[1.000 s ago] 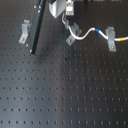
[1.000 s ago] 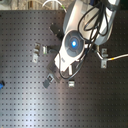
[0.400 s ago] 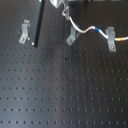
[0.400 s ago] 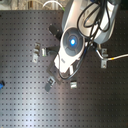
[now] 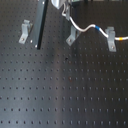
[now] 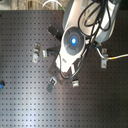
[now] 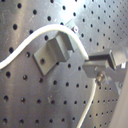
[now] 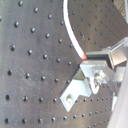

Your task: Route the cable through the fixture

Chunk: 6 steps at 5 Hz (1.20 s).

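Observation:
A white cable (image 5: 84, 28) with a blue mark runs from my gripper (image 5: 64, 8) at the top edge of the first exterior view, curves past the middle metal fixture (image 5: 72, 36), and passes through the right fixture (image 5: 111, 39). In the first wrist view the cable (image 7: 60, 36) arches over a fixture (image 7: 52, 52) beside my fingers (image 7: 107, 61). In the second wrist view the cable (image 8: 72, 35) runs on past my fingertips (image 8: 95, 55), just above a fixture (image 8: 77, 90). The gripper looks shut on the cable. In the second exterior view the arm (image 6: 73, 41) hides the gripper.
A third fixture (image 5: 24, 31) stands at the first exterior view's left, next to a black post (image 5: 41, 25). The black perforated board (image 5: 65, 90) carries everything. In the second exterior view, fixtures (image 6: 51, 84) (image 6: 103, 54) show on both sides of the arm, and the cable (image 6: 118, 56) leaves to the right.
My gripper has moved toward the top edge of the first exterior view, so less of it shows. The cable has followed it and now curves higher.

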Tool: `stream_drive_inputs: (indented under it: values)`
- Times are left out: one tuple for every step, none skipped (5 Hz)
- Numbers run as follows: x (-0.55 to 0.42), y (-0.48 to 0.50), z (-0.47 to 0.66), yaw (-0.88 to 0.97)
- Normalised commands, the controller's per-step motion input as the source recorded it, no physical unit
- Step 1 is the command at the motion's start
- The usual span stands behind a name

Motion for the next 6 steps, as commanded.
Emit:
stream_drive_inputs:
  values:
    - [0.135,0.012,0.35,0.0]
    - [0.136,-0.008,0.27,0.03]
    - [0.099,-0.067,0.27,0.02]
    - [0.075,-0.05,0.25,0.06]
    - [-0.148,-0.203,0.23,0.1]
    - [0.011,0.015,-0.02,0.0]
